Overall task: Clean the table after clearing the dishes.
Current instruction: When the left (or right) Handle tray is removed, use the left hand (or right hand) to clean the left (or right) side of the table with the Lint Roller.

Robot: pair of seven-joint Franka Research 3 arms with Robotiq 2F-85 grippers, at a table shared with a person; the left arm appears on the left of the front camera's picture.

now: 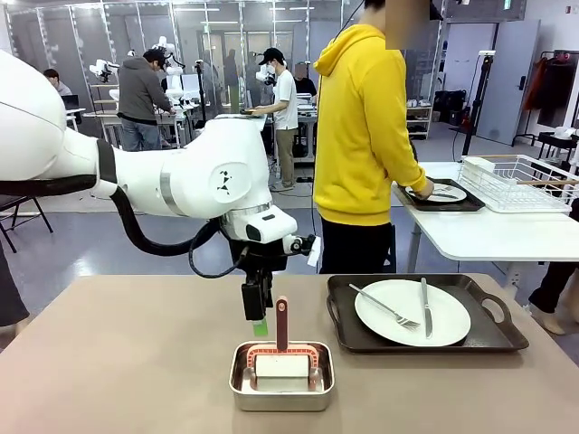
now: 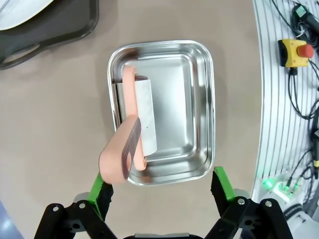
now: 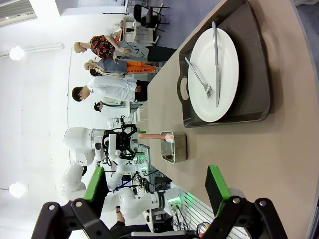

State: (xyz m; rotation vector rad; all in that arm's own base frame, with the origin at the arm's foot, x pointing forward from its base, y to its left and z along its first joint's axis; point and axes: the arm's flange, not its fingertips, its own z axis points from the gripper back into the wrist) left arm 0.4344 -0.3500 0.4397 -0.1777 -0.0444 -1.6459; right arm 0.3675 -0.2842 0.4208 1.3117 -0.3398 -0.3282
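Two grippers, both with jaws wide apart: left gripper (image 1: 258, 315) over steel pan (image 1: 237, 380), right gripper (image 3: 155, 174) holding nothing. Round white plate (image 1: 450, 318) with silver fork (image 1: 384, 306) and knife (image 1: 425, 307) on black tray (image 1: 488, 336), at 3 o'clock from pan, on matte tan table (image 1: 118, 362).

Tan table (image 1: 136, 362) with one loaded tray (image 1: 488, 336)
White plate (image 1: 450, 324), fork (image 1: 384, 306) and knife (image 1: 425, 307) lying on it, on the black tray, right side.

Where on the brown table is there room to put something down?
The table left of the steel pan is bare, also the strip between pan and black tray. Crowded: over the pan, where the left gripper hangs by the brush handle.
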